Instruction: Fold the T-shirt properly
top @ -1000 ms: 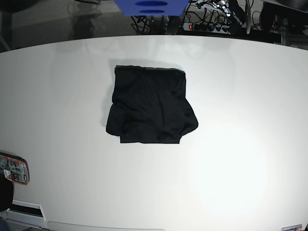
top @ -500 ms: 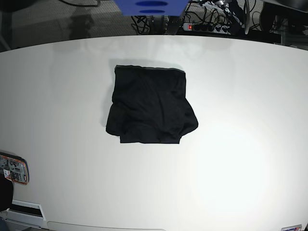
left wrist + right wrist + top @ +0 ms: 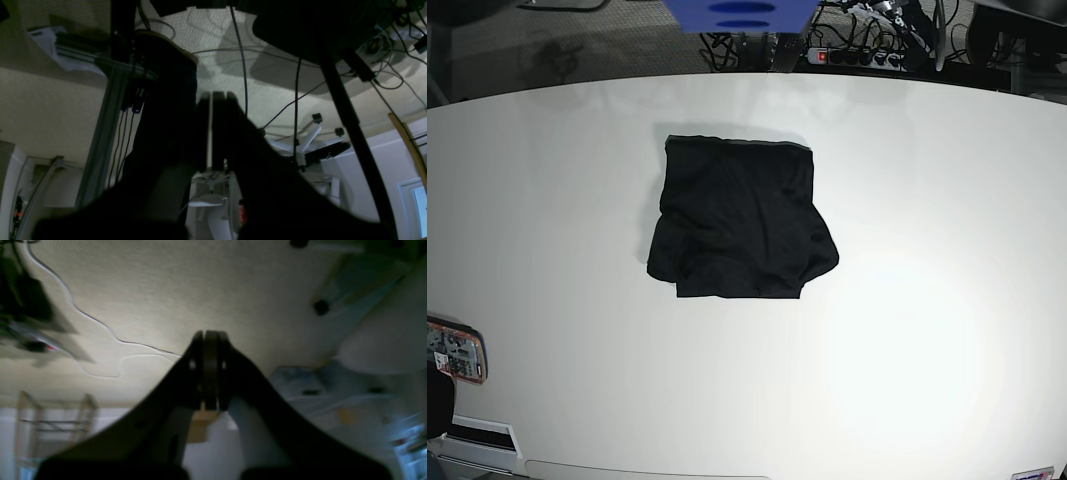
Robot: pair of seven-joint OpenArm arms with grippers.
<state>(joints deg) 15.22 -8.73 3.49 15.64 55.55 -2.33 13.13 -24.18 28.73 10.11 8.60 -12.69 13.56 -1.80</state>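
Observation:
The black T-shirt (image 3: 739,220) lies folded into a rough square on the white table (image 3: 907,330), a little left of centre, with a straight far edge and a wider, rumpled near edge. Only parts of my arms show at the top edge of the base view. In the left wrist view my left gripper (image 3: 212,100) is shut and empty, pointing away from the table at floor and cables. In the right wrist view my right gripper (image 3: 207,340) is shut and empty, also pointing at the floor. The T-shirt does not show in either wrist view.
A small orange-edged device (image 3: 455,356) lies at the table's near left edge. A blue object (image 3: 739,14) and a power strip with cables (image 3: 847,52) lie beyond the far edge. An office chair base (image 3: 313,140) shows in the left wrist view.

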